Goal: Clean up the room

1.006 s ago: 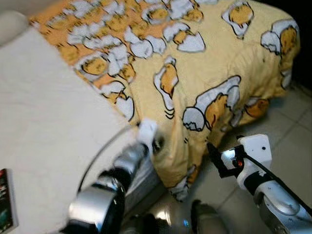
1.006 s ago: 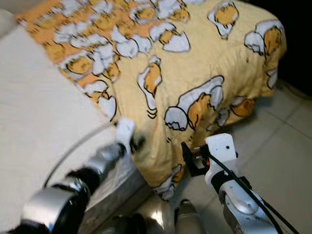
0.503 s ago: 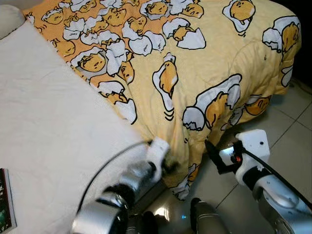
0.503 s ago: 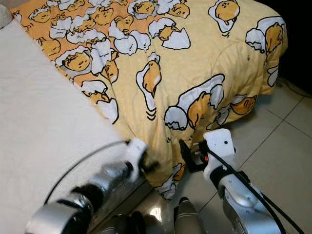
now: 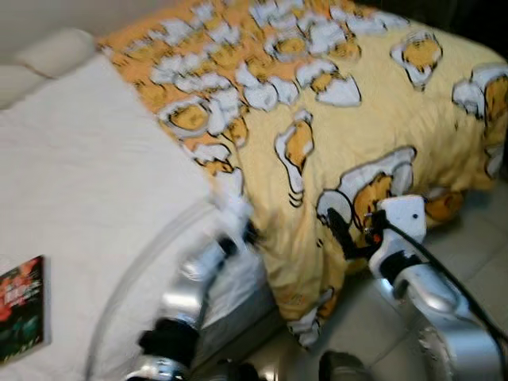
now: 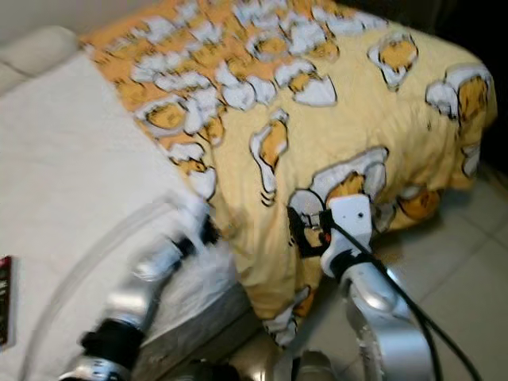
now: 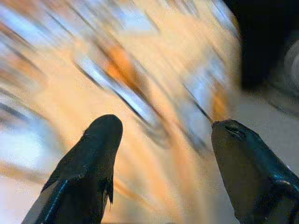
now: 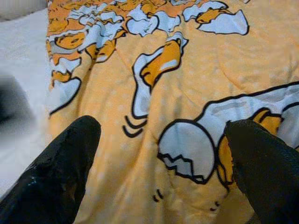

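Note:
A yellow blanket (image 5: 357,111) printed with cartoon eggs covers the right part of the bed and hangs over its side down to the floor. My left gripper (image 5: 248,232) is at the blanket's hanging edge, where it meets the white sheet (image 5: 87,175). In the left wrist view its fingers (image 7: 100,140) stand apart with blurred blanket beyond them, so the left gripper (image 7: 169,126) is open. My right gripper (image 5: 337,228) is in front of the blanket's hanging side, clear of it. In its wrist view the right gripper (image 8: 166,126) is open, facing the egg print (image 8: 187,156).
A dark book (image 5: 20,305) lies on the sheet near the bed's front left. A pale pillow (image 5: 55,51) sits at the bed's far left. Tiled floor (image 5: 476,238) runs along the right of the bed.
The head view has shifted and blurred. My left gripper has drawn up and back along the blanket's edge. My right gripper has risen closer to the blanket's side.

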You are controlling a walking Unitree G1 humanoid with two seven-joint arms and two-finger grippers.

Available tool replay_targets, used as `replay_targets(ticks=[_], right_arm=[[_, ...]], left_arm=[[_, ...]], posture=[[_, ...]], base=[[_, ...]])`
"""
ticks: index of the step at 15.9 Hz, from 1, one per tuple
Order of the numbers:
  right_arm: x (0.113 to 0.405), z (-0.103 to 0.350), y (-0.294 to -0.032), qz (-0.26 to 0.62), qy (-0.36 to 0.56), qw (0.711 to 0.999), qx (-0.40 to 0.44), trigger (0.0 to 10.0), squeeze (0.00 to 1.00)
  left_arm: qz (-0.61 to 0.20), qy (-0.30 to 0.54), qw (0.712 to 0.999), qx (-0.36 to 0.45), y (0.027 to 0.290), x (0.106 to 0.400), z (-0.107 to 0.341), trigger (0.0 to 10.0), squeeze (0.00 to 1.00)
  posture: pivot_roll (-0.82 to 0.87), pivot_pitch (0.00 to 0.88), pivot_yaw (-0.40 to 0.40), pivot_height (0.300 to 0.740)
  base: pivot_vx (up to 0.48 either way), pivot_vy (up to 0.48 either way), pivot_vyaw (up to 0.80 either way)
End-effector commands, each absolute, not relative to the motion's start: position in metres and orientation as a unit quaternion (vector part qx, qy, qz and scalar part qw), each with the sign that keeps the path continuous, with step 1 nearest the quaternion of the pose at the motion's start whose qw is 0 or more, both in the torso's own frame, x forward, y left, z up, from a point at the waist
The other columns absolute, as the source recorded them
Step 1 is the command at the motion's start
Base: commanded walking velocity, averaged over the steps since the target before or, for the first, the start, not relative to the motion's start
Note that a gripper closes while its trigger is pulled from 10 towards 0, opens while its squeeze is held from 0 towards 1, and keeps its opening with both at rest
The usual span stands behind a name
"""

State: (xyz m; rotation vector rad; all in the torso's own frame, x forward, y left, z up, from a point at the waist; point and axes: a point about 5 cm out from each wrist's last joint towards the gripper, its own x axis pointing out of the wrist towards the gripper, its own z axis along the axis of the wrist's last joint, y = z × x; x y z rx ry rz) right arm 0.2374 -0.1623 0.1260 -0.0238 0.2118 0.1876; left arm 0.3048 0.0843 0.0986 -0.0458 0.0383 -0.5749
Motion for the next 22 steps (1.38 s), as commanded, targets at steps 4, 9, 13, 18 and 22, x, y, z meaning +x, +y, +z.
replay_targets(ticks=[4, 9, 13, 18, 22], right_arm=[[0.240, 0.112, -0.161, 0.041, 0.108, 0.993, 0.019, 10.0, 0.00], [0.247, 0.106, -0.158, 0.057, 0.100, 0.993, 0.011, 10.0, 0.00], [0.258, 0.107, -0.142, 0.125, 0.095, 0.987, -0.037, 10.0, 0.00], [0.262, 0.105, -0.150, 0.136, 0.096, 0.984, -0.055, 10.0, 0.00], [0.268, 0.105, -0.164, 0.129, 0.097, 0.985, -0.067, 10.0, 0.00]], left_arm=[[-0.202, -0.010, 0.979, 0.029, 0.115, 0.293, 0.123, 10.0, 0.00], [-0.097, 0.036, 0.995, 0.011, 0.144, 0.267, 0.113, 10.0, 0.00], [-0.036, 0.032, 0.999, 0.013, 0.161, 0.260, 0.120, 10.0, 0.00], [-0.033, 0.040, 0.998, 0.026, 0.158, 0.256, 0.123, 10.0, 0.00], [-0.030, 0.045, 0.998, 0.031, 0.156, 0.257, 0.125, 10.0, 0.00]], posture=[[-0.08, 0.000, 0.133, 0.740], [-0.04, 0.000, 0.084, 0.740], [0.00, 0.000, 0.046, 0.740], [0.00, 0.000, 0.043, 0.740], [-0.01, 0.000, 0.043, 0.740]], base=[[0.000, 0.000, -0.59], [0.000, 0.000, -0.79], [0.000, -0.240, 0.20], [0.000, -0.480, 0.80], [0.000, -0.480, 0.80]])
